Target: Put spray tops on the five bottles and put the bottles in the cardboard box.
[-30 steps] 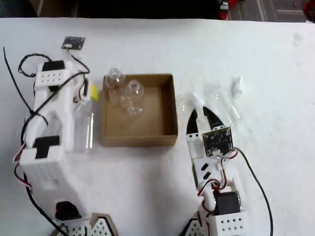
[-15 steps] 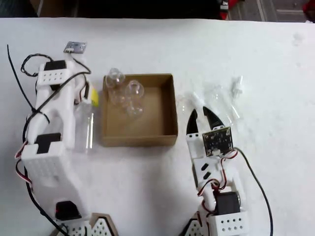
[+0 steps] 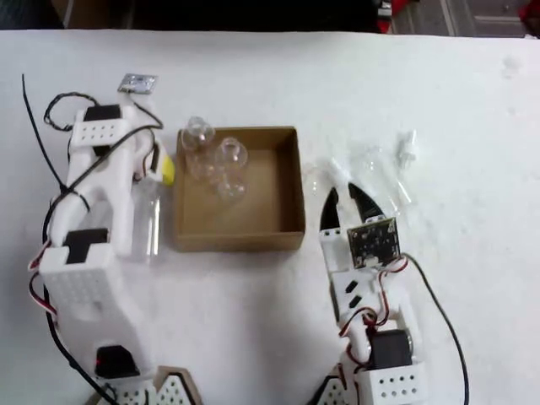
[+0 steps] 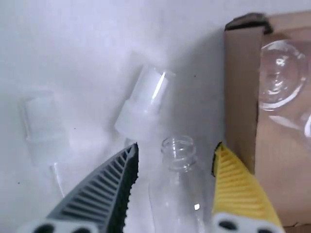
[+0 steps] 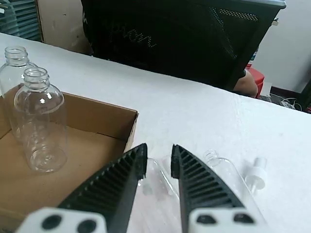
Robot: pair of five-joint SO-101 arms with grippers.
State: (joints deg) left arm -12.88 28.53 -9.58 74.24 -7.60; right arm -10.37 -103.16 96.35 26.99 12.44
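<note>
Cardboard box (image 3: 253,215), centre, with upright bottles (image 5: 41,126) at its far left corner. Left gripper (image 4: 176,148), jaws apart, straddles a capless bottle (image 4: 177,194) lying left of the box. Right gripper (image 5: 159,151), jaws narrowly apart, sits right of the box. A spray top (image 4: 143,109) lies just beyond the capless bottle.

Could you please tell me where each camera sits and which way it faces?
High view: fixed above the table, looking down on the cardboard box; both arms show.
Left wrist view: on the left arm, looking down past the left gripper at a capless bottle.
Right wrist view: on the right arm, looking low across the table past the right gripper.
Shared: all three show the cardboard box.
</note>
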